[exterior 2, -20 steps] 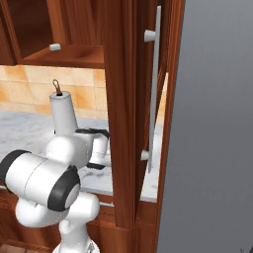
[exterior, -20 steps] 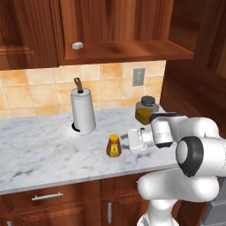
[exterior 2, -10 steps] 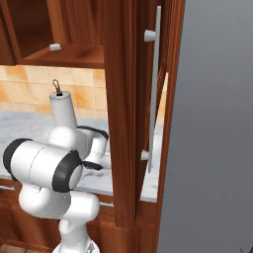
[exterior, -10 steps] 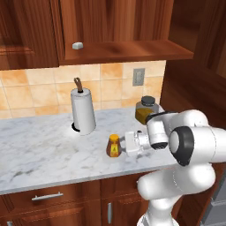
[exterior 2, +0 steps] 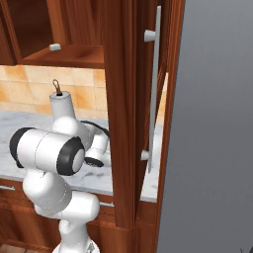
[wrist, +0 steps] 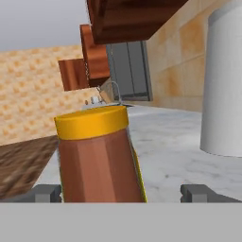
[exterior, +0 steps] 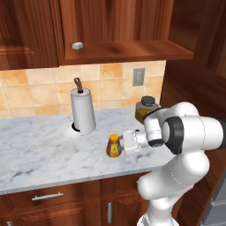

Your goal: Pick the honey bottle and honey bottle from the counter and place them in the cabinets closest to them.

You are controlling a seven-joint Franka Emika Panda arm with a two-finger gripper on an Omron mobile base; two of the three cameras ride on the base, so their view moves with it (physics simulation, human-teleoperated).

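One honey bottle (exterior: 114,146) stands upright on the marble counter near its front edge, a small amber-brown bottle with an orange-yellow cap and a yellow label. In my hand view it (wrist: 98,155) rises close up between my two fingertips, which stand wide on either side without touching it. Above the counter hang the reddish-brown wooden cabinets (exterior: 110,26), their plain shelf ledge open.
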